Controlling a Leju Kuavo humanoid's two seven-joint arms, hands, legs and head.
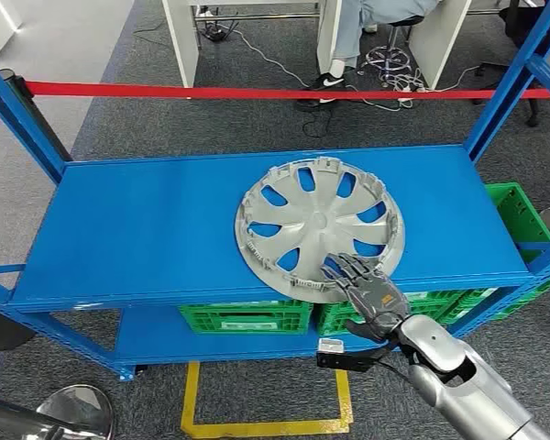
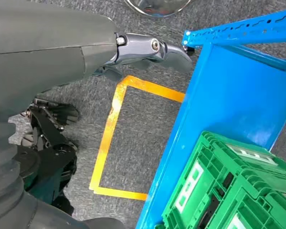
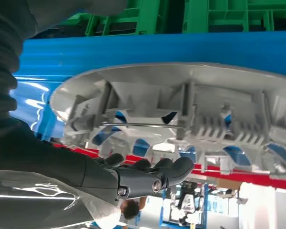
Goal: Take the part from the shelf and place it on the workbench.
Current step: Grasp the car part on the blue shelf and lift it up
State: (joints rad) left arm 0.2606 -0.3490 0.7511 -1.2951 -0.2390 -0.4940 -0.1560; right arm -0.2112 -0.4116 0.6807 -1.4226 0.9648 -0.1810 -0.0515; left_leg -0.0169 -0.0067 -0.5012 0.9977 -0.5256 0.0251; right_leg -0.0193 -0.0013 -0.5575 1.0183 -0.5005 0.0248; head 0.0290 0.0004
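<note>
Hubcap (image 1: 318,227): grey, lying inner side up on the blue shelf (image 1: 155,229) top, toward its front right. Right hand (image 1: 369,289): fingers spread flat over the hubcap's near rim, holding nothing; right wrist view shows the rim's clips and ribs edge-on. Left hand (image 2: 148,47): left wrist view has it over carpet, fingers straight, holding nothing. Green crates (image 1: 247,317) on the lower shelf; yellow floor tape (image 2: 109,138).

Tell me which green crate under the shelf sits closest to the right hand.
The green crate on the lower level directly below the right hand; the other lower crate sits further left, and a third stands beyond the shelf's right end.
</note>
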